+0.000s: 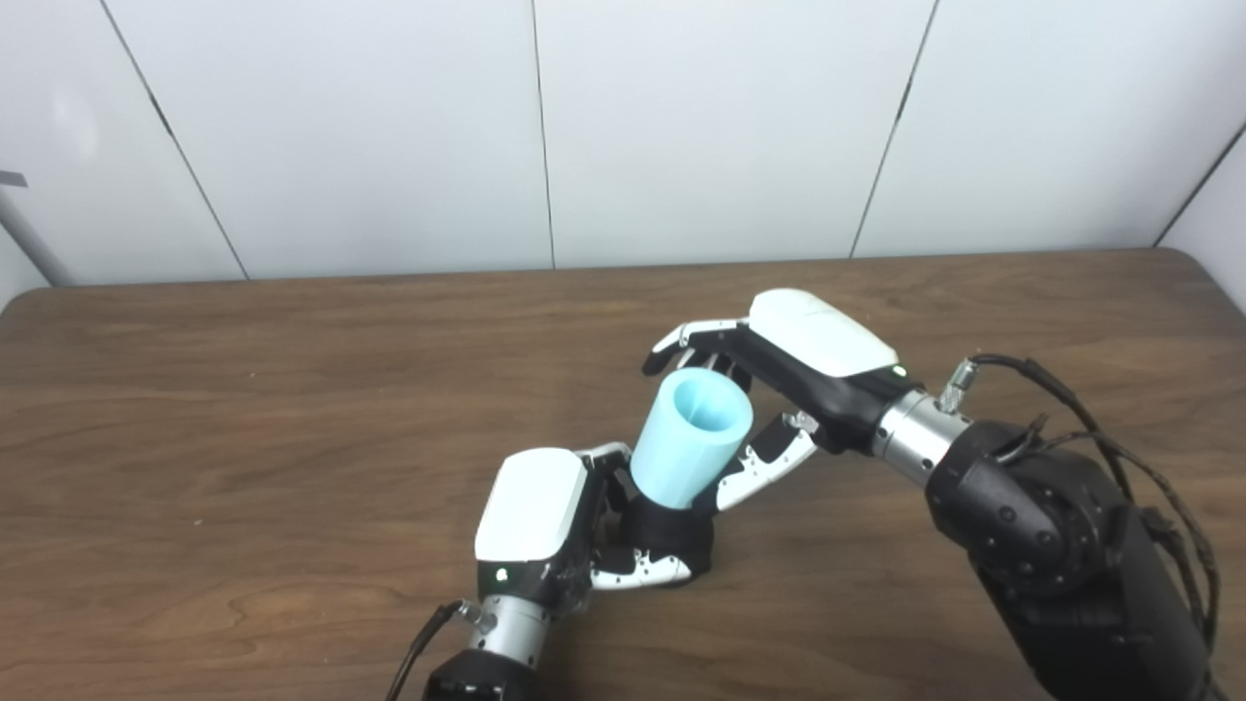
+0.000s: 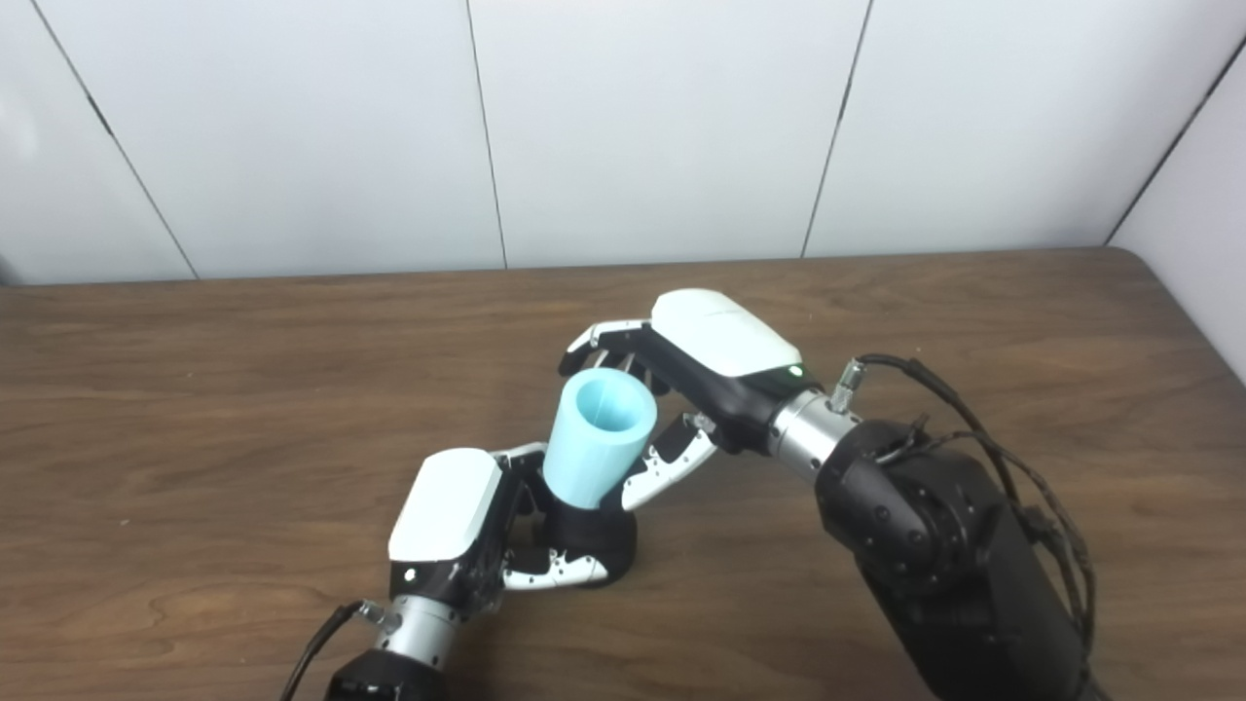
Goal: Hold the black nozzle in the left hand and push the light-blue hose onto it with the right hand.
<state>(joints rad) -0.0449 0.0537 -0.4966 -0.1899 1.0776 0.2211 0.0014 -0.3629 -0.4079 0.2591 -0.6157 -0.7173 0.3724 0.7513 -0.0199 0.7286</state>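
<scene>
- Where the left eye view looks down on the brown wooden table (image 1: 243,409), the left hand (image 1: 545,516) sits near the front edge with its fingers (image 1: 642,570) wrapped around the black nozzle (image 1: 672,535), which rests on the tabletop.
- From that same view, the light-blue hose (image 1: 693,438) stands tilted in the top of the nozzle, its open end facing up and away; the right hand (image 1: 779,375) is opening around it, fingers behind the rim and thumb along the near side.
- No brand, label or writing can be read on hose, nozzle or hands; only a small green light shows on each hand.
- Seen from the right eye view, the same pose shows: left hand (image 2: 453,531) closed on the nozzle (image 2: 589,540), right hand (image 2: 696,365) opening around the hose (image 2: 596,438), letting it go.
- Behind the table stands a white panelled wall (image 2: 633,127), also without writing.
</scene>
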